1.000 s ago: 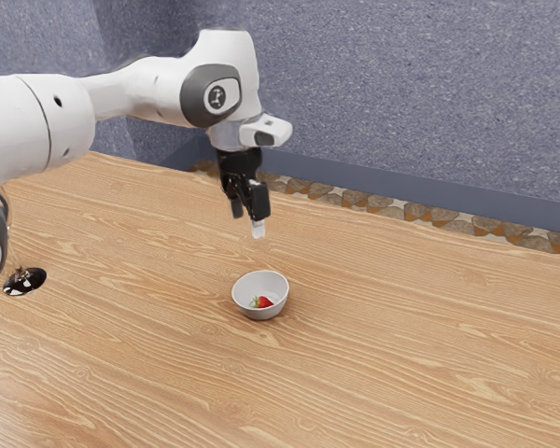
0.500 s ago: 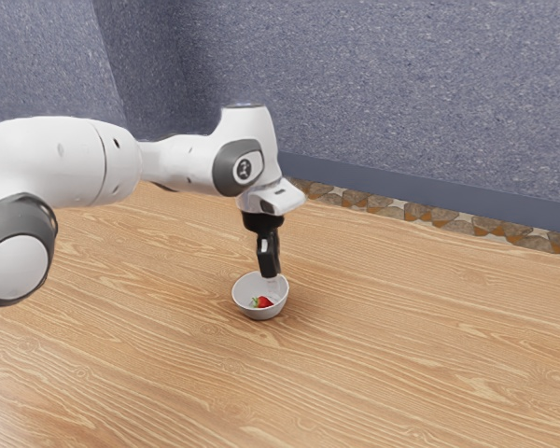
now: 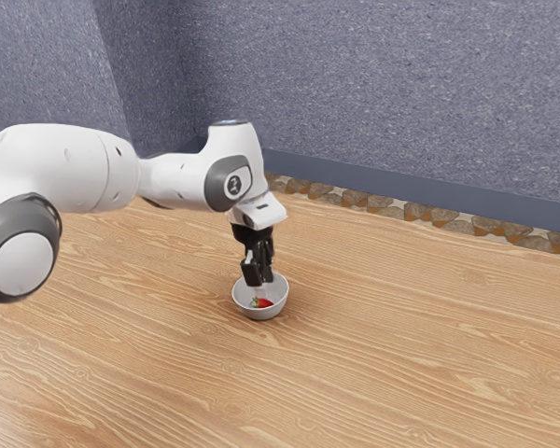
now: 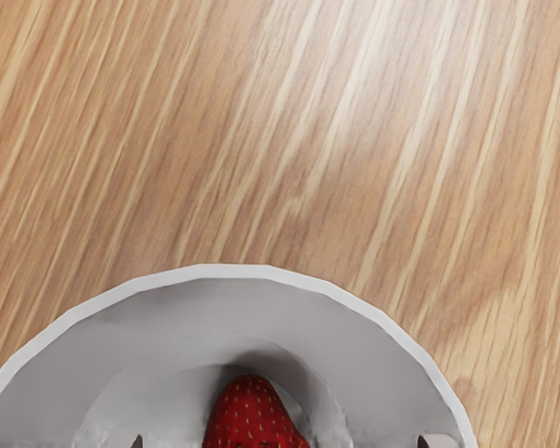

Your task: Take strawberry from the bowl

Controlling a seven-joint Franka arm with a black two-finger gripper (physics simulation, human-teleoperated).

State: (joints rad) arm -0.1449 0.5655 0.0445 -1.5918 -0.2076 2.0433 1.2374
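Observation:
My gripper [image 3: 261, 286] points down over the bowl [image 3: 278, 303], with its fingertips at the height of the opening or just inside it. The strawberry [image 3: 262, 303], red with a green top, lies on the bottom of this small white bowl, directly below. In the wrist view the tips of my open gripper [image 4: 280, 442] peek in at the lower edge, wide apart, with the strawberry [image 4: 252, 415] lying between their two sides. The curved rim of the bowl [image 4: 233, 272] arches around it. How far the tips are above the fruit I cannot tell.
Wood-grained table [image 3: 401, 345] surrounds the bowl on every side. Behind it, a strip of stones [image 3: 383, 205] runs along the foot of a blue-grey wall [image 3: 383, 93]. The arm reaches in from the exterior view's left.
My hand has come down from high above the table to the bowl, then shifted slightly toward the exterior view's left and turned. Bowl and strawberry have stayed put.

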